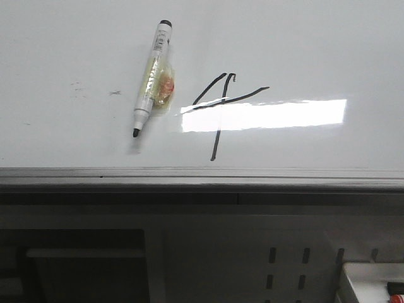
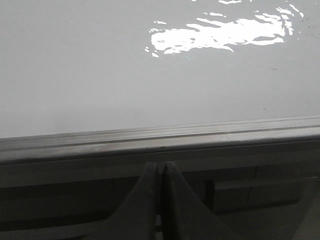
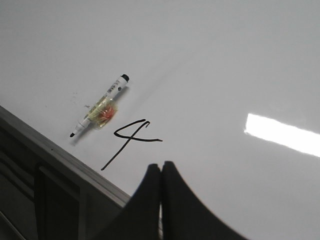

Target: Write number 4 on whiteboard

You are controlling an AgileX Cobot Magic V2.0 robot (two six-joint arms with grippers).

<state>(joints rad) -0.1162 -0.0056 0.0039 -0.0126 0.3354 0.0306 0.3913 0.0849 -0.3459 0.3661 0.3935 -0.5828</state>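
Observation:
The whiteboard (image 1: 303,44) fills the front view, glossy white with a grey metal front edge (image 1: 202,177). A black hand-drawn number 4 (image 1: 219,107) stands near its middle, also in the right wrist view as number 4 (image 3: 131,140). A white marker pen (image 1: 151,79) with yellowish tape around it lies flat on the board left of the 4, tip toward the front edge; it shows too as marker (image 3: 99,107). No gripper appears in the front view. My left gripper (image 2: 161,166) is shut and empty, below the board's edge. My right gripper (image 3: 161,165) is shut and empty, above the board, apart from the marker.
Faint smudges (image 1: 95,90) mark the board left of the marker. A bright light reflection (image 1: 265,115) lies across the 4's crossbar. Below the board's front edge is a dark frame with a perforated panel (image 1: 290,259) and a white tray corner (image 1: 372,284).

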